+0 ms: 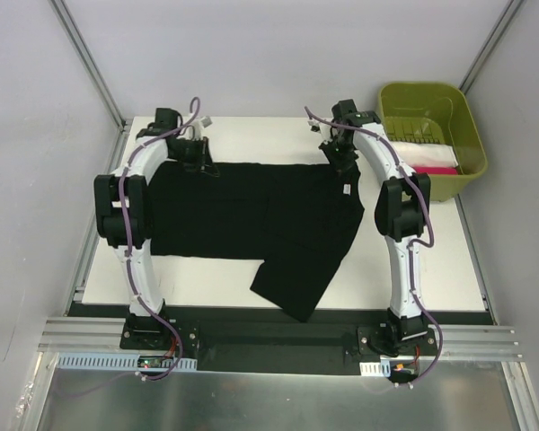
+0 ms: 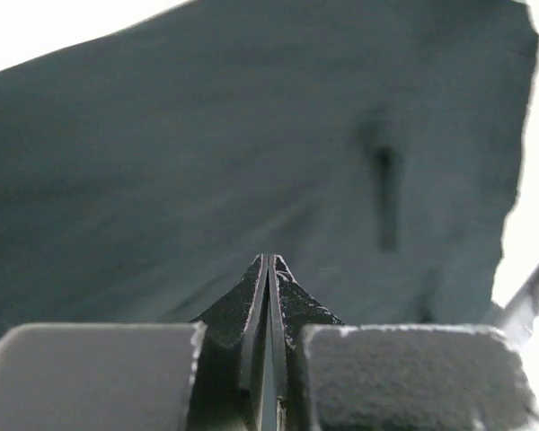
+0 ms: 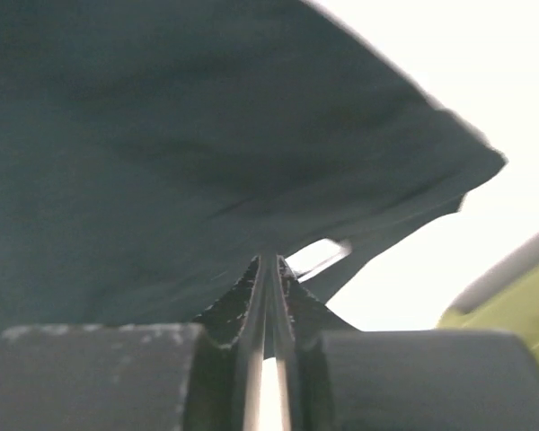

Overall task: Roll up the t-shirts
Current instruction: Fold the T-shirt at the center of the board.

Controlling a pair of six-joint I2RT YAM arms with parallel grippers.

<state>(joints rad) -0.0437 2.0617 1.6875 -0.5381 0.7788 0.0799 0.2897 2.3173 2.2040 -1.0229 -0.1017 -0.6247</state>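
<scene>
Left gripper [image 2: 268,262], right gripper [image 3: 268,263] pressed together at t-shirt [image 1: 251,215] edge (wrist close-ups); pink cloth [image 1: 431,155] overhead only.

left wrist: black t-shirt [image 2: 251,135] beyond the left fingers [image 2: 247,310] blurred, cut off top and left; dark streak [image 2: 386,193] right of the tips unreadable | right wrist: white scrap [image 3: 319,256] just past the right fingers [image 3: 242,310] too blurred to identify; green bin [image 3: 512,296] right of them cut off | both: cloth between tips or not, hidden
</scene>
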